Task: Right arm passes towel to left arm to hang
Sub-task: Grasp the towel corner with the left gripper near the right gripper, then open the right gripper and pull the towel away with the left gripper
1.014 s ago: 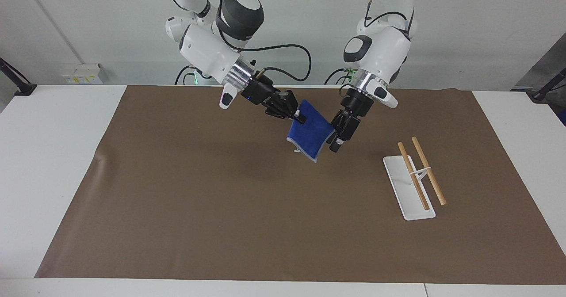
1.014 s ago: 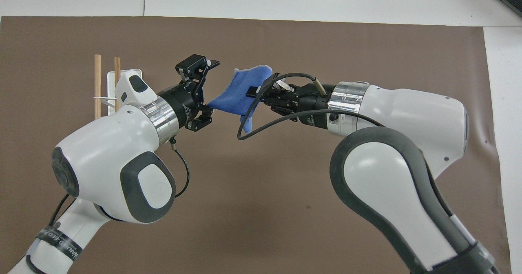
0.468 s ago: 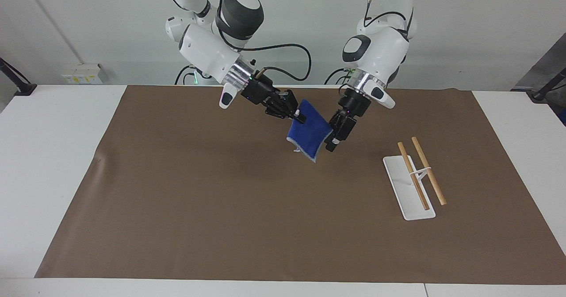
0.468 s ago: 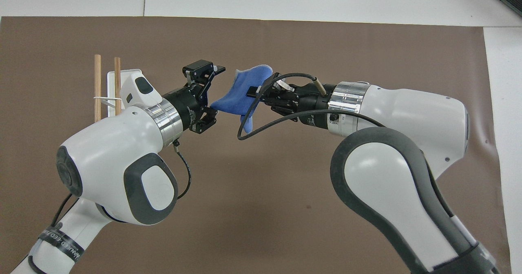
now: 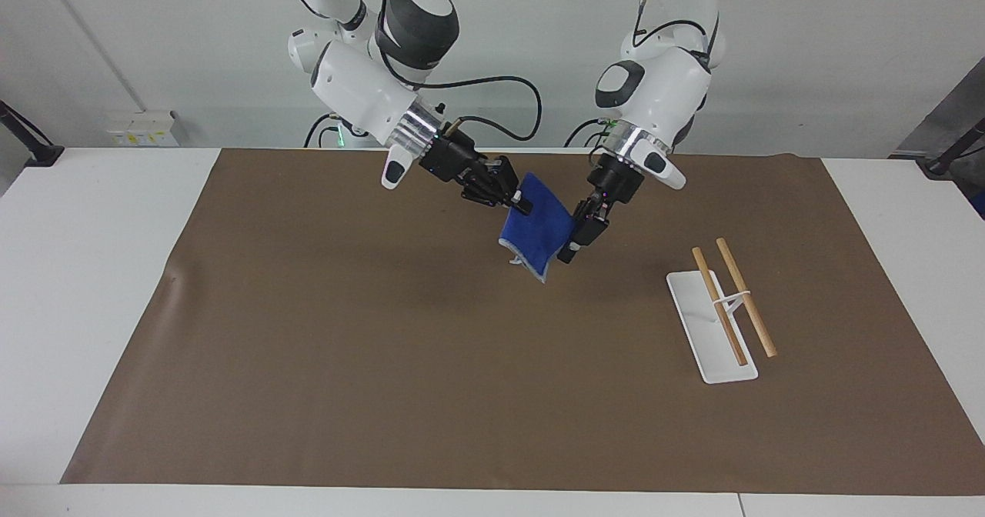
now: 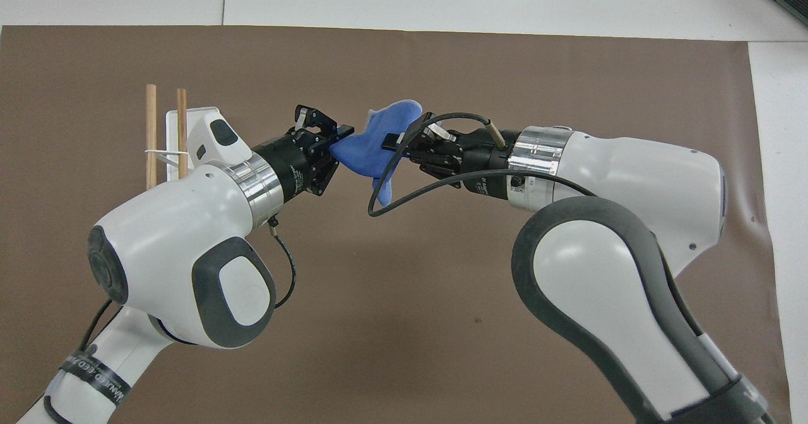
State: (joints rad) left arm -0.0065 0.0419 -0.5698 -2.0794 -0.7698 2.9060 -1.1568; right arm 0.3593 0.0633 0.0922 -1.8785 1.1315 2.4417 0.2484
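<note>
The blue towel [image 5: 533, 234] hangs in the air over the middle of the brown mat, held between both grippers. My right gripper [image 5: 520, 202] is shut on the towel's upper corner, also seen in the overhead view [image 6: 392, 142]. My left gripper [image 5: 575, 238] has its fingers closed on the towel's edge toward the left arm's end, where the cloth bunches in the overhead view [image 6: 339, 147]. The towel [image 6: 374, 148] sags between them, with a corner drooping below.
A white rack base [image 5: 712, 336] with two wooden rods [image 5: 745, 296] stands on the brown mat [image 5: 385, 348] toward the left arm's end; the rods [image 6: 151, 134] show beside the left wrist from above. A black cable [image 6: 404, 190] loops under the right wrist.
My left gripper moved in onto the towel's edge and its fingers went from wide open to closed on the cloth, bunching it. The right gripper stayed put, holding the towel.
</note>
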